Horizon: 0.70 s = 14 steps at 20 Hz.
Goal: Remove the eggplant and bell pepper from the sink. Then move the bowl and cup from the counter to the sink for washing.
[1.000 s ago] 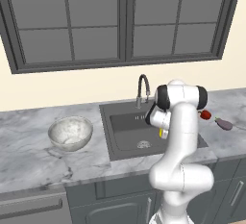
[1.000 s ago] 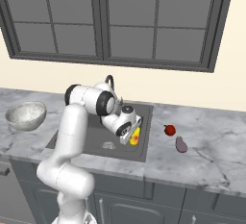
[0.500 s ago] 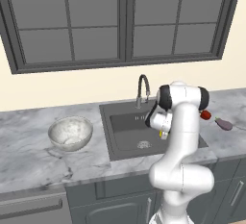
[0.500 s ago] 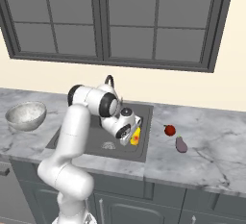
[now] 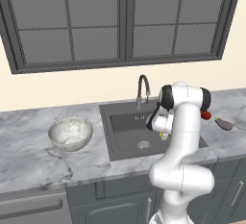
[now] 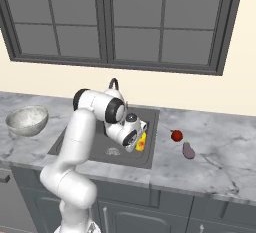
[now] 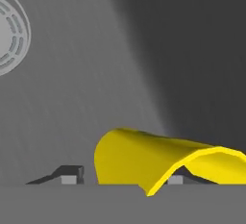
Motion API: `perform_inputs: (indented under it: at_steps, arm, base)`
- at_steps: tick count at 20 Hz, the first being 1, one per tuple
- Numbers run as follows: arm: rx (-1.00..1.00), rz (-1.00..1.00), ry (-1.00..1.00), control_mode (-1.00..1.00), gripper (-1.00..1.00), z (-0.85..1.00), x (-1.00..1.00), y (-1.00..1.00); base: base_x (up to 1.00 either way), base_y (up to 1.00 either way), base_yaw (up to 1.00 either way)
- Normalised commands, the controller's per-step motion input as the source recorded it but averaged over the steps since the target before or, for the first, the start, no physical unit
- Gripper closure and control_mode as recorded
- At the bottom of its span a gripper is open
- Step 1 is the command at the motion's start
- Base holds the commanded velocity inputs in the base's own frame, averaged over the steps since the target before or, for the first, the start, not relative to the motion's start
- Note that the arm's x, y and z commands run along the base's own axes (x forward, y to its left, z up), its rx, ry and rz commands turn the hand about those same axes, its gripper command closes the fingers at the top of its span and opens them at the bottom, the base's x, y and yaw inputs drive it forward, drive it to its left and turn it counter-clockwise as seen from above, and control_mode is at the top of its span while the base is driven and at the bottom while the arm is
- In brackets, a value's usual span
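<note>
My gripper reaches down into the sink at its right side. Its jaws are open, and the yellow cup lies on its side between them. The left fingertip stands a little apart from the cup. From the right base view, the cup shows just under the hand. The bell pepper and the eggplant rest on the counter to the right of the sink. The marbled bowl stands on the counter left of the sink.
The round whitish drain lies on the sink floor, away from the cup. The gooseneck faucet rises behind the basin. A window wall closes off the back of the counter. Dark cabinets run below the worktop.
The jaws are open around the yellow cup, which still lies loose in the sink. The arm has hardly moved.
</note>
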Motion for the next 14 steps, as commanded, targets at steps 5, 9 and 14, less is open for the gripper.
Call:
perform_inputs:
  at_steps: [5, 9, 14]
  arm:
    - [0.00, 0.00, 0.18, -1.00, -1.00, 0.05, 0.04, 0.01]
    - [0.00, 0.00, 0.20, -1.00, -1.00, 0.17, 0.00, 0.01]
    - [0.00, 0.01, 0.02, -1.00, -1.00, 0.24, 0.00, 0.01]
  base:
    - [0.00, 0.00, 0.00]
    - [0.00, 0.00, 0.00]
    - [0.00, 0.00, 0.00]
